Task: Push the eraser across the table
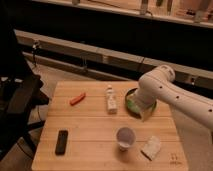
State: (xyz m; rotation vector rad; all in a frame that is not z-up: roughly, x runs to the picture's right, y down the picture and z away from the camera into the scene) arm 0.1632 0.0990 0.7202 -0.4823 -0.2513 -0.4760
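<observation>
The eraser [61,141], a small flat black bar, lies near the front left corner of the light wooden table [95,125]. The white arm [170,92] reaches in from the right over the table's right side. My gripper [144,114] hangs at its end above the green bowl, far to the right of the eraser and apart from it.
A green bowl [133,104] sits at the back right, partly behind the arm. A small white bottle [111,99] lies mid-table, an orange stick [77,99] at the back left, a white cup [125,137] and a pale block [151,147] at the front right. A dark chair [17,100] stands left.
</observation>
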